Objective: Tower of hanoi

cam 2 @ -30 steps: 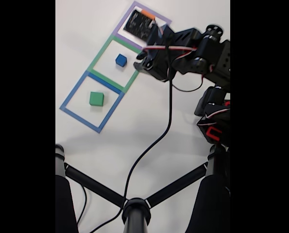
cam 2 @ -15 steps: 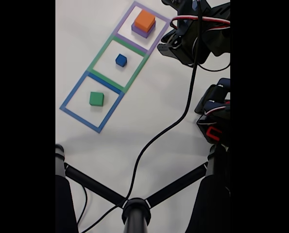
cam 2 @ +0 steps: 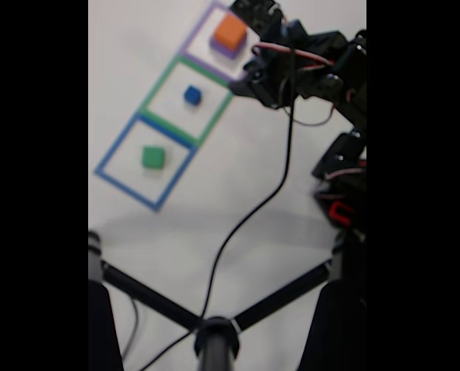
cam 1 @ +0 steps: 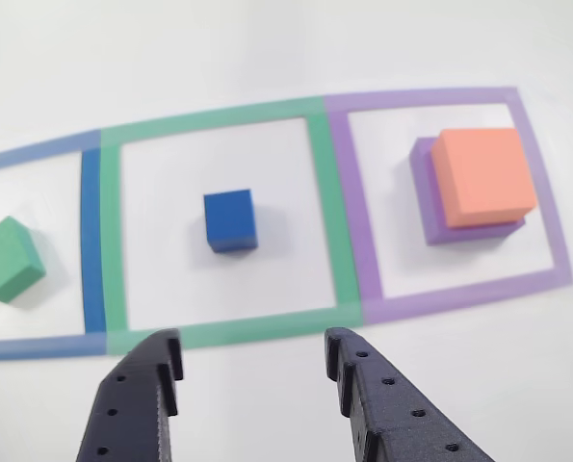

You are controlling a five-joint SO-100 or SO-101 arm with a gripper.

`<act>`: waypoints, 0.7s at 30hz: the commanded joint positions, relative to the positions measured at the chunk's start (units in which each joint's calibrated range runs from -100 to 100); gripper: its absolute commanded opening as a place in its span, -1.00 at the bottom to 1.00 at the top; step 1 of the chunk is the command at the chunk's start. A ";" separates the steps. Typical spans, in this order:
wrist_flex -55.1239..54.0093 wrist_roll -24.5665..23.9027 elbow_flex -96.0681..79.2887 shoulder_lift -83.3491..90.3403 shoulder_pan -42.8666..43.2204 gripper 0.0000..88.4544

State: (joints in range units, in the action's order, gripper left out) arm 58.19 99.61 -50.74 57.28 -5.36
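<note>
Now, going left to right in the other view: the green cube [cam 1: 10, 258] sits alone inside the blue square outline [cam 1: 91, 241], turned a little askew to the tape. Next comes the dark blue cube [cam 1: 230, 220], near the middle of the green square outline [cam 1: 323, 183]. At the right, the orange cube [cam 1: 483, 174] rests on the purple cube [cam 1: 430, 197] inside the purple square outline [cam 1: 546, 207], the orange one shifted toward the far right corner so that a purple margin shows at left and front. All of it lies on a plain white worktop [cam 1: 267, 58].

The gripper [cam 1: 252, 351] enters that view from the bottom edge. Its jaws stand spread apart with nothing between them, hanging above the near tape of the green square, roughly lined up with the dark blue cube but well short of it.

What has just changed is the arm's position. A second ago it covered the purple square in the fixed view; half a second ago it had pulled clear to the right, leaving the orange-on-purple stack exposed; now the arm [cam 2: 291, 69] has swung back over the squares' right edge, blurred with motion. The cubes themselves have not moved across these frames.

By my reading, a placement on the purple square is finished, and the released jaws are turning toward the dark blue cube as the likely next pick. That is only a judgement.
</note>
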 commanded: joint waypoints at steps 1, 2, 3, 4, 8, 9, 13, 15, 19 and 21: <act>-12.98 0.39 -7.82 -0.15 -0.78 -0.52; -18.00 0.39 -11.28 -0.31 -0.85 -0.48; -23.26 0.39 -14.82 -0.47 -1.00 -0.46; -29.90 0.39 -19.09 -0.95 -1.23 -0.44; -52.08 0.39 -32.00 -5.36 -2.30 -0.39; -56.61 0.39 -34.45 -6.88 -2.45 -0.38; -71.58 0.39 -39.99 -15.37 -2.61 -0.37; -78.06 0.39 -40.72 -20.58 -2.22 -0.36; -89.71 0.39 -41.08 -30.44 -1.08 -0.35; -94.49 0.39 -40.72 -35.17 -0.55 -0.35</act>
State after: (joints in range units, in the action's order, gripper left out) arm -26.24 99.21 -91.99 29.17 -7.49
